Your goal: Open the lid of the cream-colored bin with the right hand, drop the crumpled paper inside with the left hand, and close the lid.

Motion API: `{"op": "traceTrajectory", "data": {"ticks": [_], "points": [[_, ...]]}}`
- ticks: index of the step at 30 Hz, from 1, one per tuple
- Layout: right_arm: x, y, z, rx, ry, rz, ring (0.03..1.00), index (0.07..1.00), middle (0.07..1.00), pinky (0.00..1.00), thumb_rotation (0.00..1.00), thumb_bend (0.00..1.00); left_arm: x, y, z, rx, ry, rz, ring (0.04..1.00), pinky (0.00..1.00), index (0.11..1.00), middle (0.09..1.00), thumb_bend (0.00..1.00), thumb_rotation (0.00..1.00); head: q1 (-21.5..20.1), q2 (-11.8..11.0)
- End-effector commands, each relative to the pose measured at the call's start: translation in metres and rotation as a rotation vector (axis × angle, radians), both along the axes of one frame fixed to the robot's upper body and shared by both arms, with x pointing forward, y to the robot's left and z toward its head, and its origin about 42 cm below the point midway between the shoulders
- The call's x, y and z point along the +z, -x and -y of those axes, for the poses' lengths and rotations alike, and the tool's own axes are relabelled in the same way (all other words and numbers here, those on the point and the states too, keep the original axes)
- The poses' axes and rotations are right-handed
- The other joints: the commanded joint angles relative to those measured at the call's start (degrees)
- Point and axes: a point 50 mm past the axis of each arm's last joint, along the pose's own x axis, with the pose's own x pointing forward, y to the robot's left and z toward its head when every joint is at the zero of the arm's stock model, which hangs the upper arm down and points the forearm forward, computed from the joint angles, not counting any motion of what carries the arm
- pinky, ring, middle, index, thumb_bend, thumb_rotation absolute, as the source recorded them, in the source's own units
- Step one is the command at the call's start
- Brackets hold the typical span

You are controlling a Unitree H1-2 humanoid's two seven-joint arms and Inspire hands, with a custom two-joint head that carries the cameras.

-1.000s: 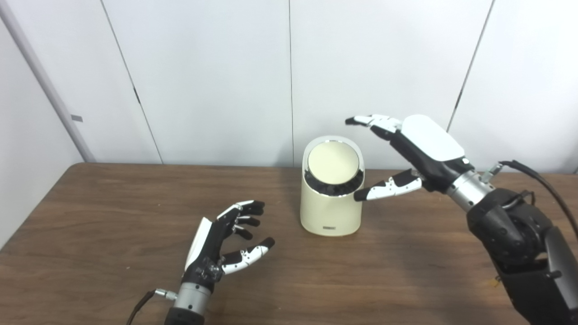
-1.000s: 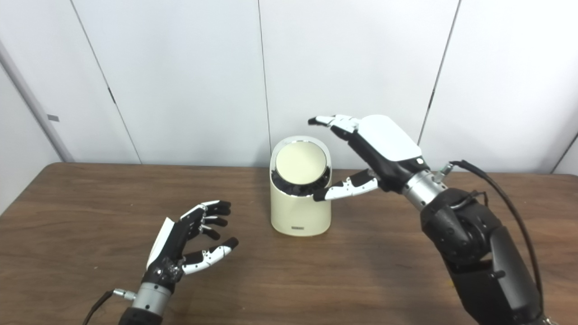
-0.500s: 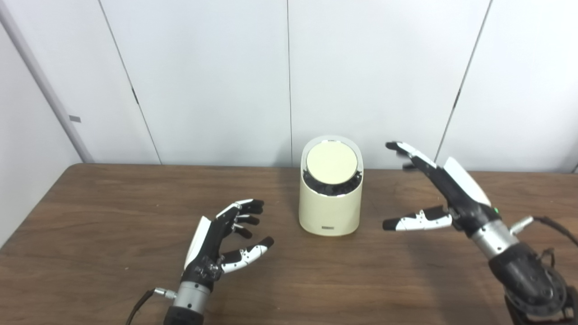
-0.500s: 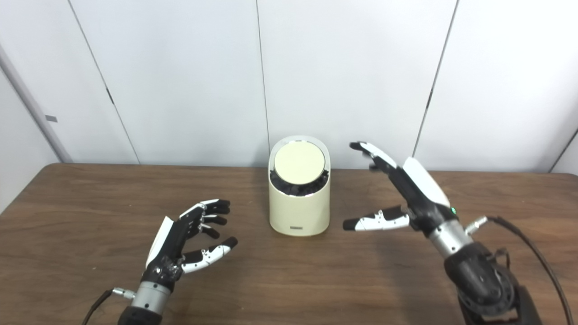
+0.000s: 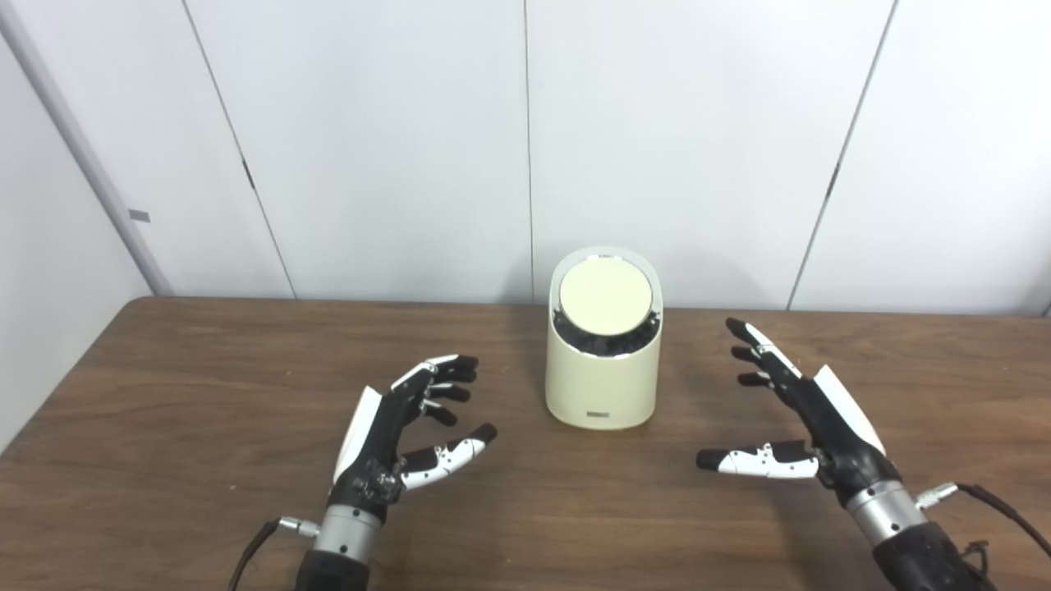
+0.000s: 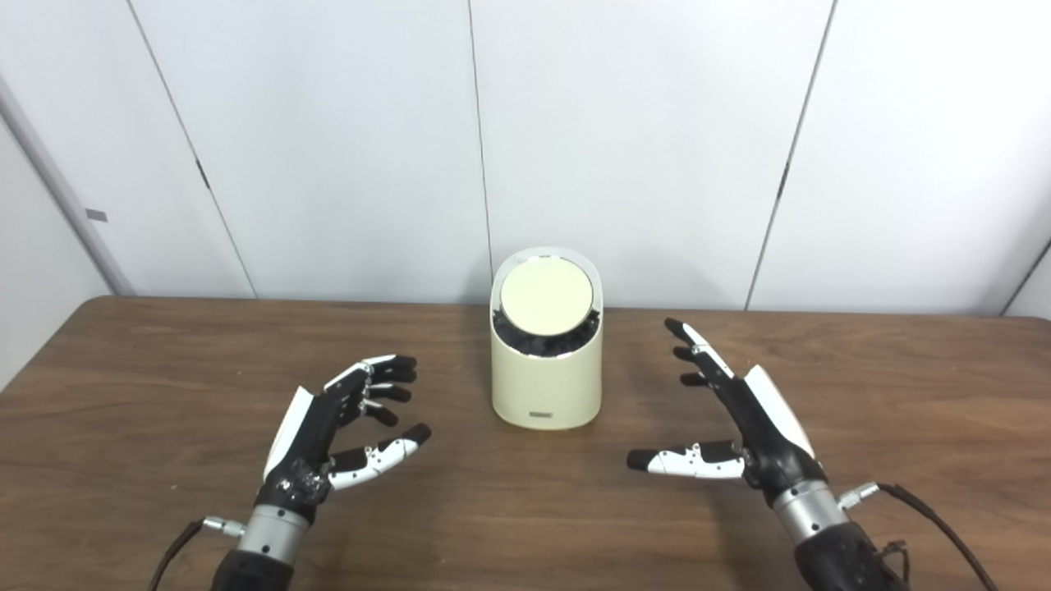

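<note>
White wall panels are seen behind a dark wood-grain tabletop (image 5: 164, 460). Near its back centre a glossy cream-colored cylindrical bin (image 5: 603, 386) stands upright, long axis vertical, its round lid (image 5: 606, 298) shut and slanted toward the camera. A small base label is illegible. The left robot hand (image 5: 402, 439) and right robot hand (image 5: 809, 427) flank it, fingers spread, holding nothing.

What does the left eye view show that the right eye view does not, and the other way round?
Only the left eye view: a wider piece of the left side wall. Only the right eye view: a plain strip of the right side wall. Both: the cream bin, the open left hand, the open right hand, and no crumpled paper.
</note>
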Motion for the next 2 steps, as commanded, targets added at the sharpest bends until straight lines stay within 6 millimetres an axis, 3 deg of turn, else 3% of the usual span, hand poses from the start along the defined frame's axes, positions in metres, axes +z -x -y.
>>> {"op": "traceTrajectory", "data": {"ticks": [1,2], "points": [[0.0131,-0.0002,-0.0031,-0.001,-0.011,0.047,0.913,0.95,0.963,0.81,0.33,0.84,0.0157,-0.0069,0.0046,-0.015,0.018,0.072,0.687,0.56,0.762,0.746,0.64,0.1,0.01,0.04],[0.0126,0.0008,-0.0041,-0.006,-0.01,0.042,0.911,0.947,0.961,0.81,0.32,0.84,0.0157,-0.0069,0.005,-0.017,0.019,0.073,0.687,0.56,0.763,0.747,0.63,0.09,0.01,0.04]]}}
